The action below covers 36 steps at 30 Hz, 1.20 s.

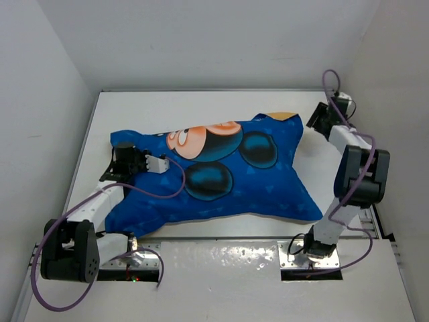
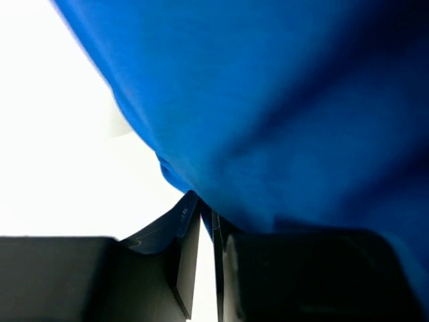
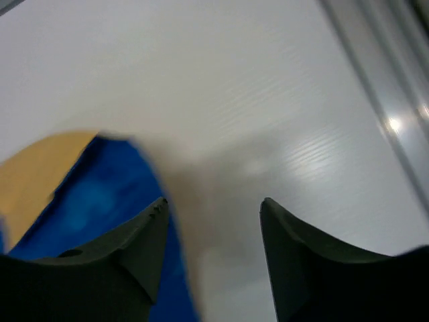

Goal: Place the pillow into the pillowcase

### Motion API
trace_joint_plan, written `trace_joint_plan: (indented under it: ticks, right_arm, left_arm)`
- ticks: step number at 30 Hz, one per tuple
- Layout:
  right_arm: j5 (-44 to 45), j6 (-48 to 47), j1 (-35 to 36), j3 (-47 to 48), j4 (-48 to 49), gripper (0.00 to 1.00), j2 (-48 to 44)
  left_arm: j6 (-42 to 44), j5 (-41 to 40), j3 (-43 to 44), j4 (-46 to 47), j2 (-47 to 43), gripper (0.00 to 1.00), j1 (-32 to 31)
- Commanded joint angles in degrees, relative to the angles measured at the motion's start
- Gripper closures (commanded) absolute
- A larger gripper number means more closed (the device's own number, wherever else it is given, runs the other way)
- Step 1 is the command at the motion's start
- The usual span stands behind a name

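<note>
- Left gripper [image 2: 206, 212]: jaws narrow, only a thin slit between the fingers [image 2: 184, 261]. A fold of blue cloth sat right at the tips. Could not tell whether it was pinched or merely touching.
- From above, the left gripper [image 1: 161, 163] lay on the far-left part of the pillowcase [image 1: 221, 174], pointing toward the middle of it.
- Right gripper [image 3: 213, 204]: jaws wide apart, nothing between them, bare table [image 3: 281, 100] beneath.
- A corner of the pillowcase [image 3: 100, 194] lay just beside the right gripper's left finger [image 3: 144, 248]; the blue face and an orange-yellow strip [image 3: 40, 174] showed there.
- From above, the right gripper [image 1: 315, 121] sat just off the far-right corner of the case.
- The pillowcase was spread across the middle of the table [image 1: 201, 107], blue mouse-print side up, plump and rounded, corners pulled to points.
- The pillow: no white surface seen outside the case in any view.
- Purple cables [image 1: 57, 221] looped from both arms.
</note>
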Motion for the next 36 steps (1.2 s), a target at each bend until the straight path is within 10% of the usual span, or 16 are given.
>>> trace_joint_plan:
  ticks: [1, 7, 29, 36]
  right_arm:
    - [-3.67, -7.65, 4.26, -7.83, 9.3, 0.48, -9.49]
    - [-8.94, -3.18, 10.4, -13.93, 12.93, 0.96, -15.76]
    - [1.76, 21.6, 13.49, 14.1, 21.79, 1.0, 18.77]
    - [3.98, 16.7, 13.32, 28.55, 9.39, 1.0, 26.97]
  left_arm:
    - [-7.74, 0.7, 1.11, -8.09, 2.79, 0.87, -0.74]
    - [-11.09, 2.02, 2.61, -7.48, 3.5, 0.85, -1.26]
    - [-12.05, 1.32, 4.27, -8.09, 7.71, 0.83, -0.56]
    - [-18.55, 0.96, 10.07, -10.81, 7.98, 0.78, 1.28]
